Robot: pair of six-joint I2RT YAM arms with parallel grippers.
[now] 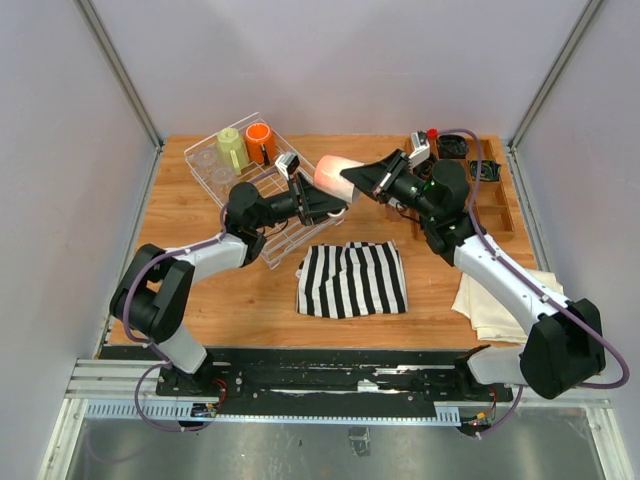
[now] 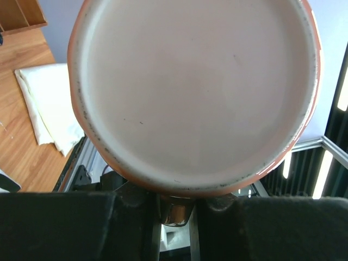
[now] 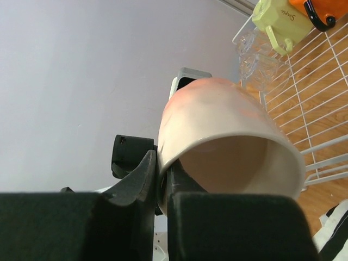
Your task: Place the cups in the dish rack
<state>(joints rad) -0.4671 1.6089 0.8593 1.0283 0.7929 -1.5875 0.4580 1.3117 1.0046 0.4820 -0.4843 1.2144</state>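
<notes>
While the pink mug [image 1: 334,174] is held up in the air between both arms, the rack [image 1: 217,133] sits on the tabletop [image 1: 200,285] at the back left.
The mug's rim is pinched by the right tool [image 3: 163,182], which is closed on it. The left tool [image 1: 336,203] is placed at the mug's base; it too is closed on the mug. An orange mug [image 1: 260,141] and a yellow-green mug [image 1: 233,149] are seen in the rack.
</notes>
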